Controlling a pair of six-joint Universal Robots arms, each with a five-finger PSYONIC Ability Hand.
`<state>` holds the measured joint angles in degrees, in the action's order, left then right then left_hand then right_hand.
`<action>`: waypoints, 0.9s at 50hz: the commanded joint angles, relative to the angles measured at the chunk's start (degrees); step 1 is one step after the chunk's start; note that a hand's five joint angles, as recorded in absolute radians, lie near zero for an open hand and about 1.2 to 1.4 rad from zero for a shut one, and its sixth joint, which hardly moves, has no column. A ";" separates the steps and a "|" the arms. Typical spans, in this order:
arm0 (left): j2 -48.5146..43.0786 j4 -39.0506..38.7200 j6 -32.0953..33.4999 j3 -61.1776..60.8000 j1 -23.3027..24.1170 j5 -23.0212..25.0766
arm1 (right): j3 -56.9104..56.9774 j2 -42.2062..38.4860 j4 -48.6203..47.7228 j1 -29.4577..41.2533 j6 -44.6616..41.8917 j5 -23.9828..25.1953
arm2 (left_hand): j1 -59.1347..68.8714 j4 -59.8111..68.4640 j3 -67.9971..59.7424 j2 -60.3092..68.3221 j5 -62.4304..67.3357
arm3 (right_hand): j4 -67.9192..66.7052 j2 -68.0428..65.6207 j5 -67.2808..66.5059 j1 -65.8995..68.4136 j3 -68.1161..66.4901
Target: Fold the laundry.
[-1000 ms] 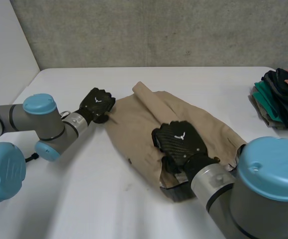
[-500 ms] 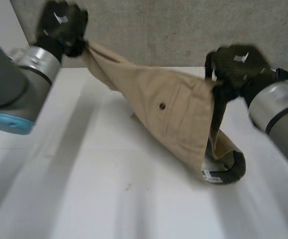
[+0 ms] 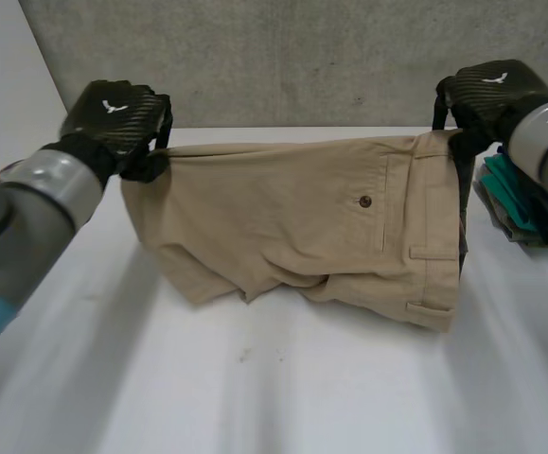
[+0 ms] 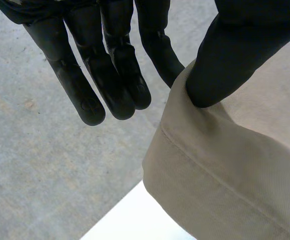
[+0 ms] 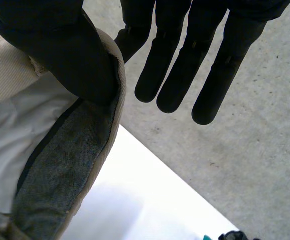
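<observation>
Hidden, left: in the head view the left hand covers the corner of the shorts that it has hold of. In its wrist view one finger runs behind the cloth and its tip is lost there.
Hidden, middle: the lower edge of the shorts bunches in folds; cannot tell whether it touches the desk or hangs just over it.
Hidden, right: the right arm cuts off most of the pile of clothes; teal and dark cloth make up what can be seen.
Left hand fingers: the thumb presses down on the leg hem and pinches it against the finger behind. The others hang straight and spread, touching nothing.
Shorts: tan, held up and stretched out flat between the two hands, above the desk and in front of the grey wall. The leg end is at the left hand and the waist end at the right, with the back-pocket button facing the head camera.
Right hand fingers: the thumb clamps over the waistband, where grey lining shows inside, against a finger behind it. The remaining ones are straight and free.
Pile of clothes: on the desk, beside the waist end of the shorts.
</observation>
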<state>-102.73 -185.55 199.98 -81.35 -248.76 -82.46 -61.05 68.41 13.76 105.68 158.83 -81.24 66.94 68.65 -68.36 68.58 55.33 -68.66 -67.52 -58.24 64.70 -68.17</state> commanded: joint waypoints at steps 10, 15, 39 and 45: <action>-13.64 -34.69 -0.38 30.11 3.19 -8.94 | 8.23 -3.72 -53.91 7.08 -0.89 -10.87 | 13.06 11.35 -11.64 11.42 14.67 | -11.34 -12.48 -11.76 15.30 -11.83; -10.22 -33.32 -0.38 26.18 3.72 -13.60 | 8.93 -3.89 -53.76 7.52 -0.54 -10.34 | 13.06 11.35 -11.64 11.42 14.67 | -11.34 -12.48 -11.76 15.30 -11.83; -3.97 -19.85 -0.90 -18.57 8.11 -10.53 | -21.39 -8.91 -20.18 0.32 -11.52 11.38 | 13.06 11.35 -11.64 11.42 14.67 | -11.34 -12.48 -11.76 15.30 -11.83; -1.24 -19.77 -1.17 -19.89 7.94 -10.44 | -25.61 -3.82 -16.48 -0.56 -9.08 5.75 | 13.06 11.35 -11.64 11.42 14.67 | 12.08 10.94 11.66 -8.12 11.59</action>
<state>-106.34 -205.27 199.12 -99.99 -240.60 -92.90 -82.74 59.82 -6.03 106.13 148.85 -70.06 66.94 68.85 -68.53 68.72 56.18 -66.65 -65.79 -56.62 64.04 -66.49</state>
